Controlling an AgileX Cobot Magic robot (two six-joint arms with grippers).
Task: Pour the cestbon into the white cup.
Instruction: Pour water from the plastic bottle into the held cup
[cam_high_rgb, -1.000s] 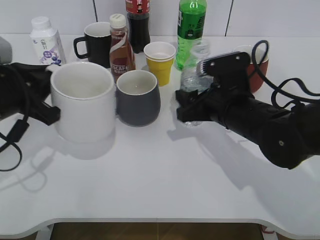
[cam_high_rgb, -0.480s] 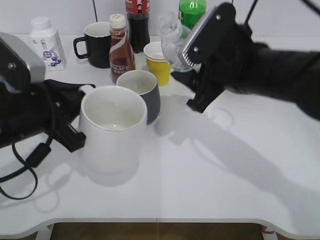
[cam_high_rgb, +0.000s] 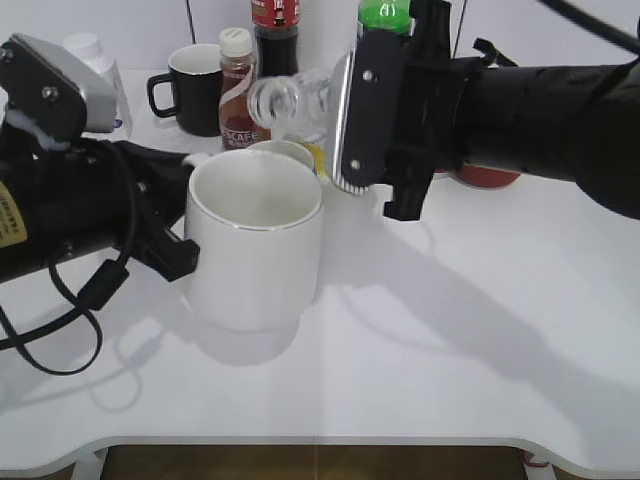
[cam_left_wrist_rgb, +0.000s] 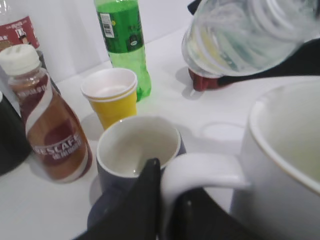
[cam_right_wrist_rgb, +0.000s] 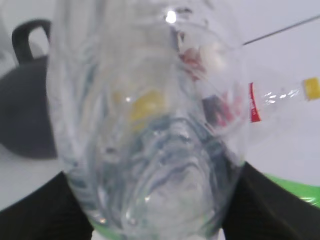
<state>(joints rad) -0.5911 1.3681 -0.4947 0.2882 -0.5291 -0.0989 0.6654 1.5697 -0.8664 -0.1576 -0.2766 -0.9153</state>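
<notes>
The white cup (cam_high_rgb: 255, 240) is held off the table by its handle (cam_left_wrist_rgb: 205, 167) in my left gripper (cam_left_wrist_rgb: 167, 200), which is shut on it. My right gripper (cam_high_rgb: 345, 125) is shut on the clear ribbed cestbon bottle (cam_high_rgb: 285, 100), tipped on its side with its open mouth toward the left, above the cup's far rim. The bottle fills the right wrist view (cam_right_wrist_rgb: 150, 125) and shows at the top of the left wrist view (cam_left_wrist_rgb: 240, 35) above the cup (cam_left_wrist_rgb: 285, 160). No stream of water is visible.
Behind the cup stand a grey mug (cam_left_wrist_rgb: 137, 150), a yellow paper cup (cam_left_wrist_rgb: 112, 97), a Nescafe bottle (cam_high_rgb: 238, 85), a black mug (cam_high_rgb: 190, 90), a cola bottle (cam_high_rgb: 275, 35), a green soda bottle (cam_left_wrist_rgb: 122, 45) and a red mug (cam_high_rgb: 490, 178).
The left gripper brought the white cup forward and to the right. The right gripper lifted the bottle up and left and tipped it from upright to lying sideways over the cup.
</notes>
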